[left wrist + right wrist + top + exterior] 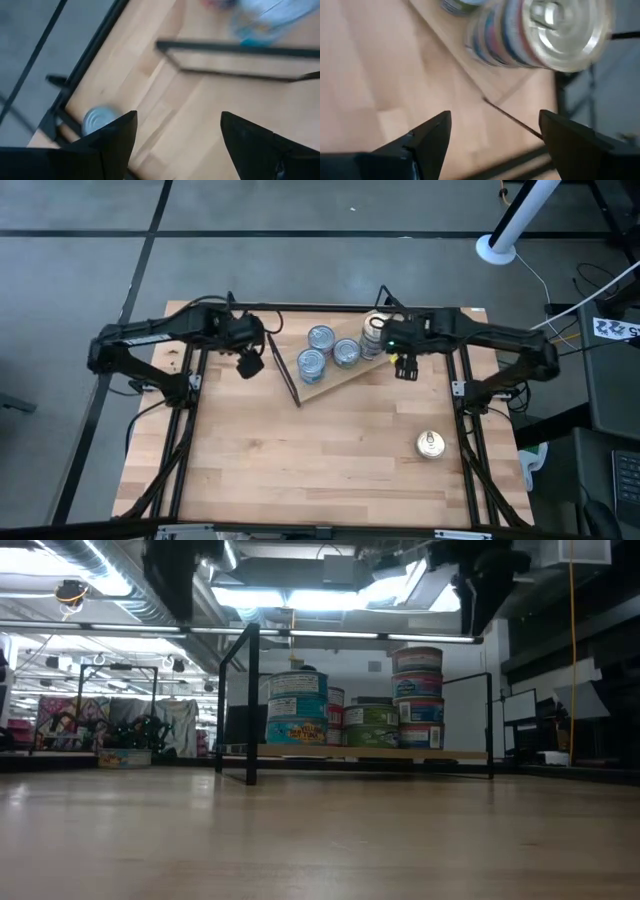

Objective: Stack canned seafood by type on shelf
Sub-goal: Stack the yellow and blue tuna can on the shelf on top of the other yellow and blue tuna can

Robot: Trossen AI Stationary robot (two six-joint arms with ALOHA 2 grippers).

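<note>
The shelf (345,380), a light plank on black wire legs, stands slanted at the table's far middle. On it stand several stacks of tins: blue-labelled ones (296,710), green ones (372,726) and a taller stack (418,695) at the shelf's right end. One gold-topped tin (431,444) rests on the table at the near right. My left gripper (177,117) hangs open above the table just left of the shelf (248,363). My right gripper (495,115) hangs open beside the tall stack (540,30) at the shelf's right end (405,365). A silvery tin top (97,120) shows near the table's edge in the left wrist view.
Black frame rails (185,440) run along the table's left and right sides under the arms. A white pole (505,230) stands on the floor beyond the far right corner. Bare wood (310,460) lies across the table's near half.
</note>
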